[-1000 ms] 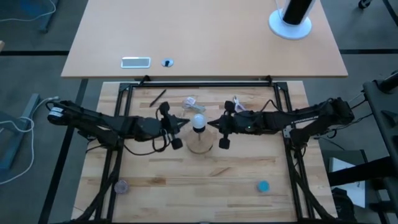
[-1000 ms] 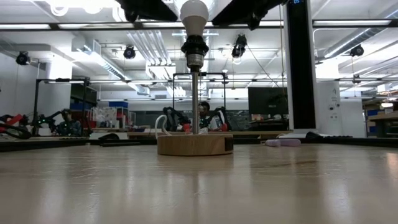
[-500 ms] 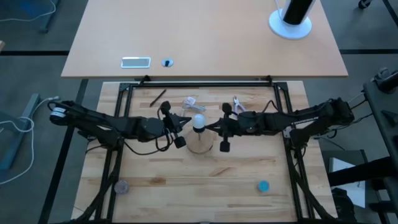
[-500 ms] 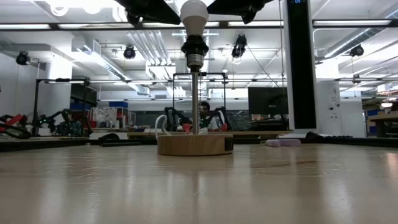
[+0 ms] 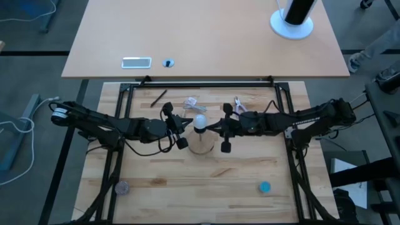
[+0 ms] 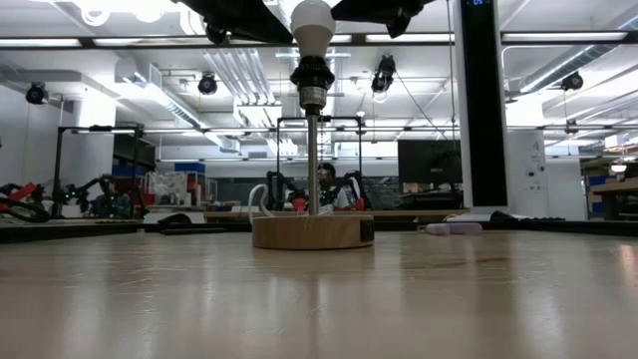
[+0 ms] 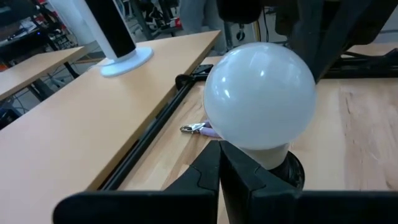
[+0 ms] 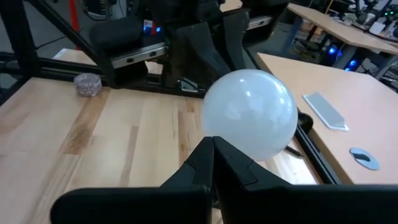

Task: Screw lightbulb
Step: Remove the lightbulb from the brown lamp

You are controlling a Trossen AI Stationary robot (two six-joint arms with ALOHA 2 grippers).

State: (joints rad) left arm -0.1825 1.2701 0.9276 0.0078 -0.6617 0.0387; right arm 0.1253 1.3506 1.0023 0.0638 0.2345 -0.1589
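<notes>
The lightbulb [image 5: 200, 122] stood upright in the black socket [image 6: 312, 77] of the wooden lamp base [image 6: 312, 231], between both grippers. The left gripper [image 5: 185, 124] and the right gripper [image 5: 215, 127] had fingers pressed together, tips near the bulb's neck, gripping nothing. Compared with half a second before, almost nothing had moved.
</notes>
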